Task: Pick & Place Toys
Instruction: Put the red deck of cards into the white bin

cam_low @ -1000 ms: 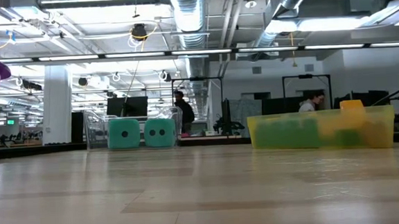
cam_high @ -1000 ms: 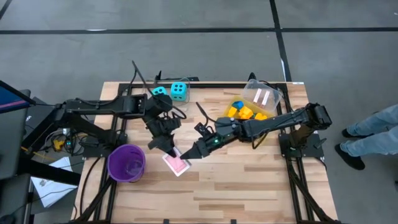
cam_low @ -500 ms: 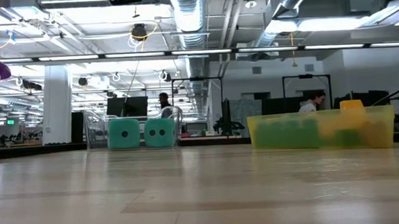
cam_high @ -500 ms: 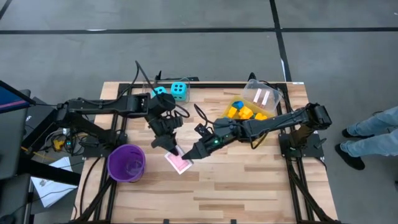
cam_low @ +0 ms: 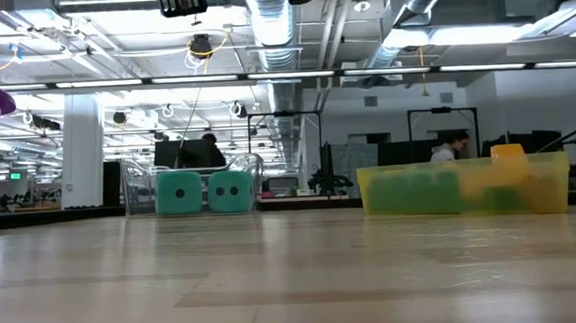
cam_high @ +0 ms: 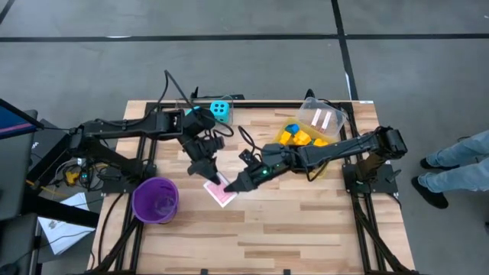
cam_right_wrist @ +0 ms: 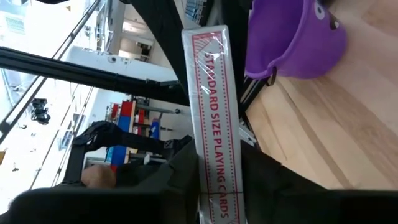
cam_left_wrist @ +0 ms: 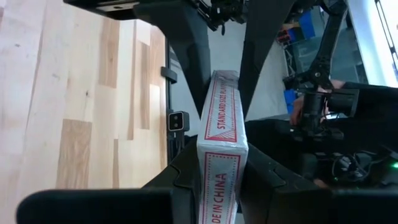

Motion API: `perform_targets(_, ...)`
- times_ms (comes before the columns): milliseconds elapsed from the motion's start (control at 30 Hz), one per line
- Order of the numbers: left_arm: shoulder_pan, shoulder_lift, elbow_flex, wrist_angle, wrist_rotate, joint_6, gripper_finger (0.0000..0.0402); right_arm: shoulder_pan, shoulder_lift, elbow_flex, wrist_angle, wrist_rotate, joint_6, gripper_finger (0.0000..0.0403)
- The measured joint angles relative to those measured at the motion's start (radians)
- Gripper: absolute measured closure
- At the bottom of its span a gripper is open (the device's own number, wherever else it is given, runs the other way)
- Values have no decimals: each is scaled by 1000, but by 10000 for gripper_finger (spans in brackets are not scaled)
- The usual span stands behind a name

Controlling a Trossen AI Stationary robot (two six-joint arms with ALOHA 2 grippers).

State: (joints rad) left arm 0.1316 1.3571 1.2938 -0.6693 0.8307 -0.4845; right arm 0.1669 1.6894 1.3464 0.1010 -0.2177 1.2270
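Note:
A pink pack of cards [cam_high: 221, 192] hangs above the table's middle with both grippers shut on it. My left gripper [cam_high: 208, 172] comes at it from the far left, my right gripper [cam_high: 231, 186] from the right. In the wrist views the pack [cam_left_wrist: 221, 143] [cam_right_wrist: 211, 118] stands edge-on between each pair of fingers. Two cyan dice [cam_high: 220, 111] [cam_low: 180, 193] rest on the table at the far edge, one partly under the left arm. Yellow and blue bricks [cam_high: 296, 136] lie in the yellow bin [cam_high: 330, 143]. My left gripper pinches the pack's two broad faces between its two fingers at one end [cam_left_wrist: 219, 171], and the narrow printed side faces the wrist. The fingers come slanting down from the far left. The pack is lifted clear of the table. My right gripper pinches the pack's broad faces between its two fingers at the opposite end [cam_right_wrist: 217, 180]. Its fingers [cam_right_wrist: 180, 168] come nearly level from the table's right. The pack juts out past the fingertips, clear of the table.
A purple cup [cam_high: 156, 200] [cam_right_wrist: 292, 37] stands near the table's left edge, close to the pack. A clear container [cam_high: 324, 118] sits by the bin at the far right. A person's legs [cam_high: 457, 164] show beyond the right edge. Bare wood lies along the near side.
My left gripper has carried the pack a little toward the table's far edge, still clear of the table. My right gripper, which stood open beside the pack, has shut on its right end.

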Motion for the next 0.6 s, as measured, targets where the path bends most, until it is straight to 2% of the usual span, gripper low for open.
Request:
perform_targets(167,7,0,0,-26,0,24,343,0,0,0,0,16,-1,325)
perform_targets(433,15,0,0,-31,-2,41,343,0,2,0,0,18,7,303)
perform_targets(600,16,0,0,-34,-3,77,321,0,1,0,1,25,1,328)
